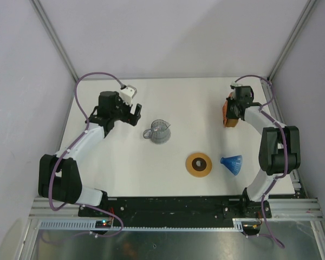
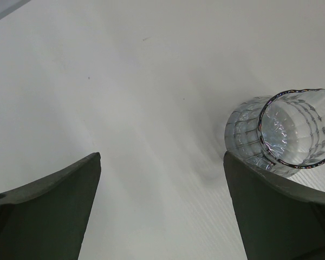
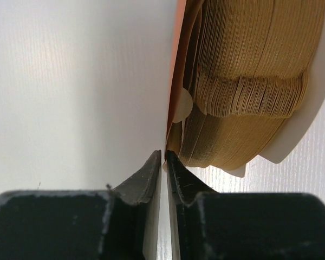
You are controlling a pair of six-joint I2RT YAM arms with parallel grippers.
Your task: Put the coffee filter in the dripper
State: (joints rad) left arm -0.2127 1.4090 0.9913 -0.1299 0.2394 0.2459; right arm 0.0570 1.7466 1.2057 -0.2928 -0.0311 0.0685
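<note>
The dripper (image 1: 232, 163), a small blue ribbed cone, lies on its side on the white table at the front right. At the back right my right gripper (image 1: 231, 111) is at an orange-brown stack of filters (image 1: 227, 117). In the right wrist view the jaws of the right gripper (image 3: 163, 157) are pinched almost together on the lower edge of the outermost leaf, the coffee filter (image 3: 174, 81), which stands slightly apart from the stack (image 3: 249, 70). My left gripper (image 1: 134, 114) hangs open over bare table, and its fingers (image 2: 59, 211) hold nothing.
A clear glass jug (image 1: 158, 131) stands right of the left gripper and shows at the right edge of the left wrist view (image 2: 292, 135). A flat brown ring (image 1: 199, 164) lies left of the dripper. A white holder (image 3: 309, 124) cradles the stack.
</note>
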